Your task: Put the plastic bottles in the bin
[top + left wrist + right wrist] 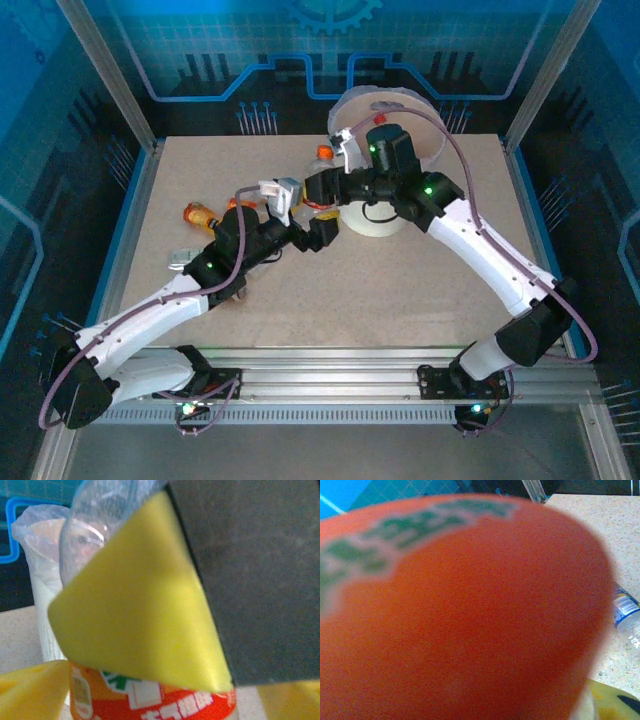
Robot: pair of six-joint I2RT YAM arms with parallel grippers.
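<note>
The left pincer [325, 224] has a small clear plastic bottle with an orange-and-red label [150, 702] between its fingers. One yellow pad [30, 690] touches the bottle and a sliver of gap shows at the other, so it is not gripping. The right pincer [322, 198] is closed on the same bottle, its pad flat against the clear upper part. The large round white translucent plastic bin [40, 585] stands just beyond both pincers on the speckled worktop [400, 300].
</note>
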